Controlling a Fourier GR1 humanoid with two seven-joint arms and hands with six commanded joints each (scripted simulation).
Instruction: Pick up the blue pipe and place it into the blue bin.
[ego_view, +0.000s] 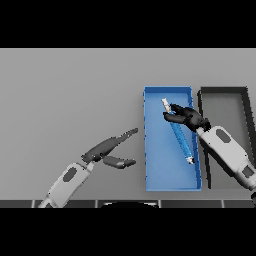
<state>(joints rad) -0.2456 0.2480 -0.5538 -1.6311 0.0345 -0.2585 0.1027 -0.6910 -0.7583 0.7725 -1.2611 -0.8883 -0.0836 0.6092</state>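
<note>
Blue pipe lying slantwise inside blue bin, dark bin just beside; right hand curling round pipe's upper end; left hand hanging open above table

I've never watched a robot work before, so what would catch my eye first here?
The bright blue bin stands out on the grey table, right of centre, with the blue pipe lying slantwise inside it. The right hand is over the bin, its fingers at the pipe's upper end. The left hand hangs open over bare table to the bin's left, and a dark bin sits on the far right.
</note>
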